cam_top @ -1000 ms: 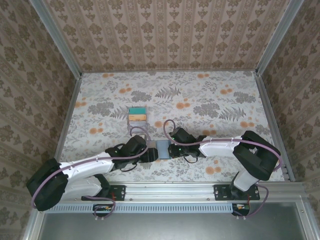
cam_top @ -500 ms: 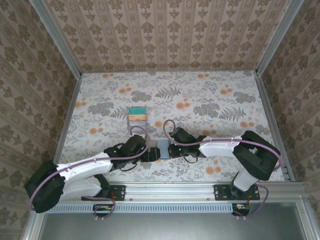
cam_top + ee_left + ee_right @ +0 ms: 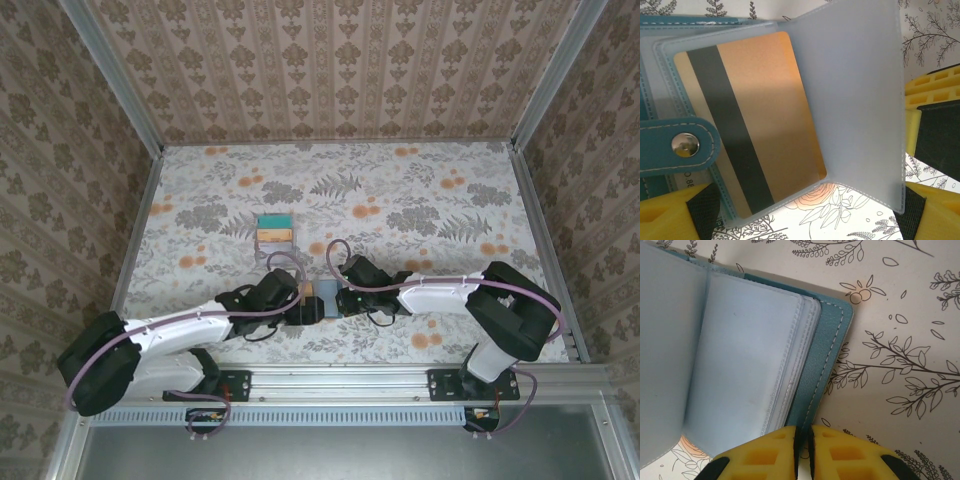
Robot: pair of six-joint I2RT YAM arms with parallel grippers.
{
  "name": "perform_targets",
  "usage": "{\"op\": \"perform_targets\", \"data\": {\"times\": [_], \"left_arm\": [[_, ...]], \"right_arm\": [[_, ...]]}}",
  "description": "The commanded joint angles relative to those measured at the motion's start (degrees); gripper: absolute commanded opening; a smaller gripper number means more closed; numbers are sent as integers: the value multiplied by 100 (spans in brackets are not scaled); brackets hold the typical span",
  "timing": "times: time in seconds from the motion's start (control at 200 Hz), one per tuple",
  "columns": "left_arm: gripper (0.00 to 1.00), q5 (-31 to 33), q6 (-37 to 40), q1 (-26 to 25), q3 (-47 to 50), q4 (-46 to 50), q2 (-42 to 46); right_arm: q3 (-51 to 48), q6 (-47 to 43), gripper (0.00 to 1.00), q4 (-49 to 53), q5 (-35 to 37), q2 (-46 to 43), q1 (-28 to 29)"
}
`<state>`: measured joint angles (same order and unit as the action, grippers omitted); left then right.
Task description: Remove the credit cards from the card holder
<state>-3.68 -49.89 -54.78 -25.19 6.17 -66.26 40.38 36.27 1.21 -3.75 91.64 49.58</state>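
The card holder (image 3: 323,300) lies open on the floral table between my two grippers. In the left wrist view an orange-gold credit card (image 3: 765,120) with a dark stripe sits in a clear sleeve of the card holder (image 3: 660,100). One translucent sleeve page (image 3: 855,100) stands lifted beside it. My left gripper (image 3: 808,200) is open, its yellow fingers (image 3: 670,215) on either side of the sleeve. My right gripper (image 3: 804,440) is shut on the teal cover edge of the card holder (image 3: 825,365), beside the clear sleeves (image 3: 750,355).
A small pale tray (image 3: 258,231) behind the holder carries a teal card (image 3: 272,222) and an orange card (image 3: 274,236). A snap strap (image 3: 685,145) crosses the holder's left side. Metal rails and patterned walls border the table.
My left gripper has opened wider and shifted a little toward the holder. An orange edge now shows at the holder in the top view. The right arm has stayed still.
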Motion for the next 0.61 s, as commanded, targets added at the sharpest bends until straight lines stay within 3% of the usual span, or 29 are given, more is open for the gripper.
{"op": "perform_targets", "data": {"times": [0.0, 0.11, 0.225, 0.41, 0.6], "left_arm": [[92, 2, 102, -49, -188, -22, 106], [93, 134, 109, -40, -195, 187, 303], [100, 327, 111, -40, -221, 499, 510], [100, 465, 94, 97, -142, 851, 795], [100, 306, 32, 263, 95, 639, 1093]], "right_arm": [[-39, 91, 17, -32, 5, 180, 87], [-39, 92, 18, -25, 11, 185, 89], [-30, 115, 19, 6, 70, 139, 84], [-4, 134, 28, 250, 406, -167, 80], [13, 119, 29, 374, 542, -568, 78]]}}
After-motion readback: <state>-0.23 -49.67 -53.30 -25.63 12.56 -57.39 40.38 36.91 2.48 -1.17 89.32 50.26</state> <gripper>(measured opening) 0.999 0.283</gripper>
